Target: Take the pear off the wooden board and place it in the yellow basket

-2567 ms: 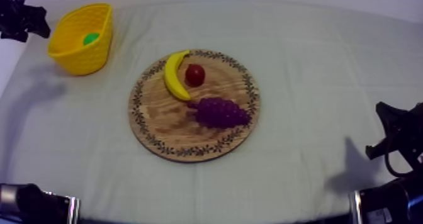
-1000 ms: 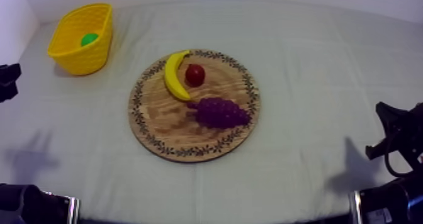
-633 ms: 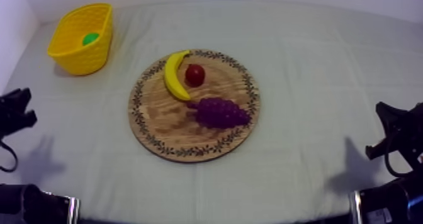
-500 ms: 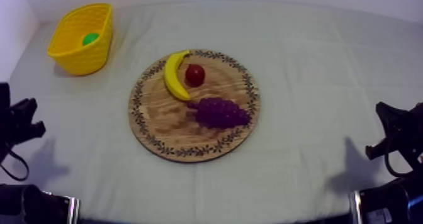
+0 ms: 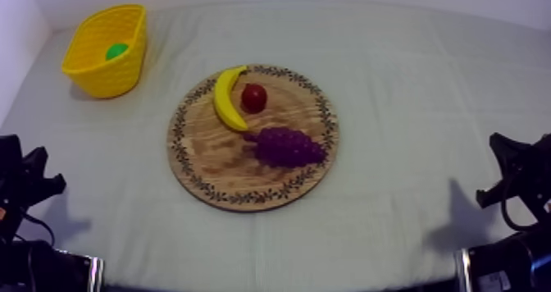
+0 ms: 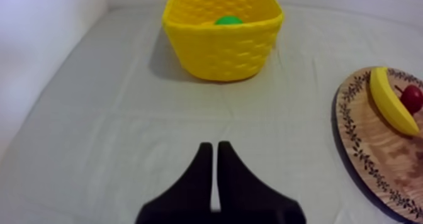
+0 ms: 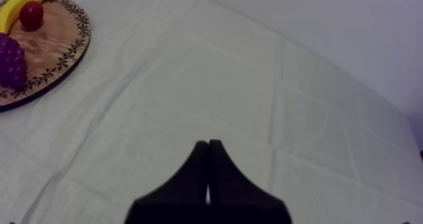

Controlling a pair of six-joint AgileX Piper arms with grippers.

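Pear (image 5: 117, 51): lies in yellow basket (image 5: 97, 75). Left gripper (image 6: 211, 146): withdrawn to surface (image 5: 426, 98) edge, closed narrow, empty. Task: seemingly complete.

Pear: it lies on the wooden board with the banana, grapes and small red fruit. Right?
No. The pear lies in the yellow basket, as the left wrist view shows; the wooden board holds the banana, grapes and small red fruit.

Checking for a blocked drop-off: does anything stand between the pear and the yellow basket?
Nothing visible does: the pear lies inside the yellow basket. The left gripper, fingers shut, is over bare cloth short of the basket.
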